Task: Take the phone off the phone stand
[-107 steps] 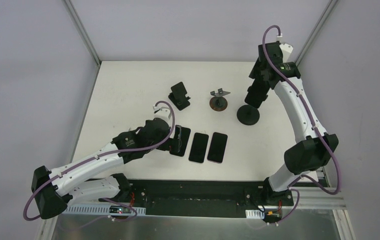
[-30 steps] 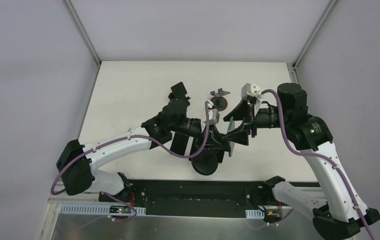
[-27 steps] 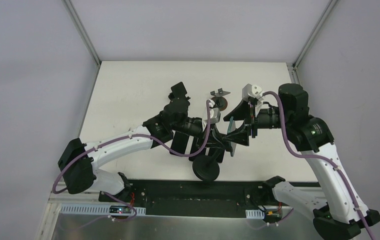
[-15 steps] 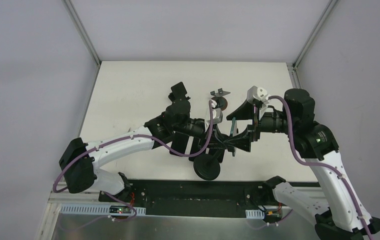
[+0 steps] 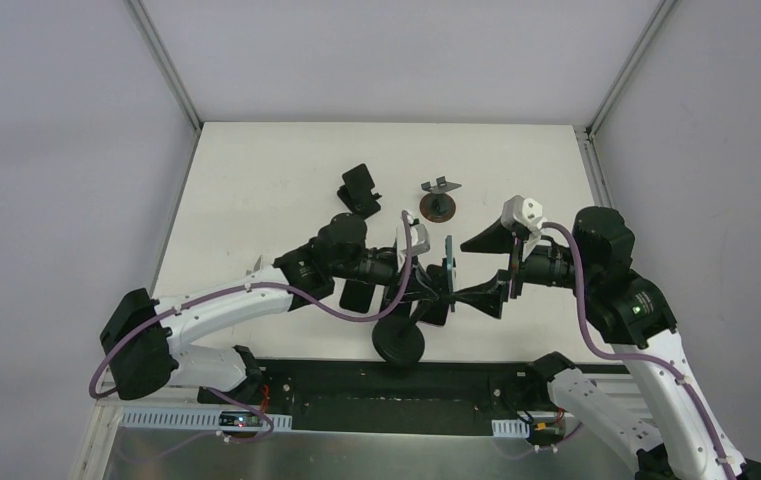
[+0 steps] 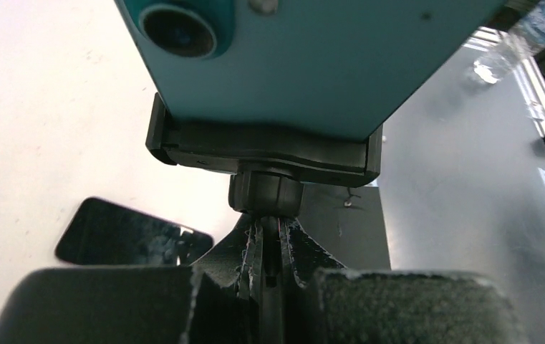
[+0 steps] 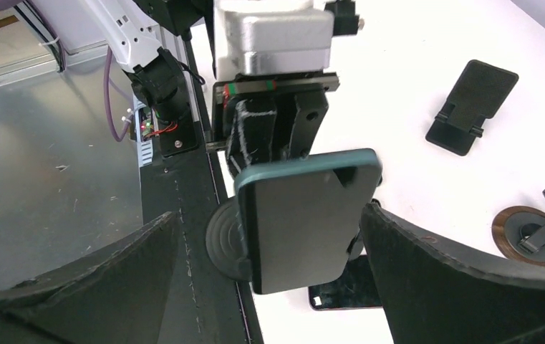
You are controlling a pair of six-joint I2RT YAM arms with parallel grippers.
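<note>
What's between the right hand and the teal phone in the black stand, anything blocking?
Nothing visible. The open right hand faces the teal phone directly, with one finger on each side of it. The phone sits clamped in the black round-based phone stand, gripped at its stem by the left hand, behind the phone.

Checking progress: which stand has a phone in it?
The round-base stand in the left gripper, clamping the teal phone; the folding stand and brown-disc stand are empty.
</note>
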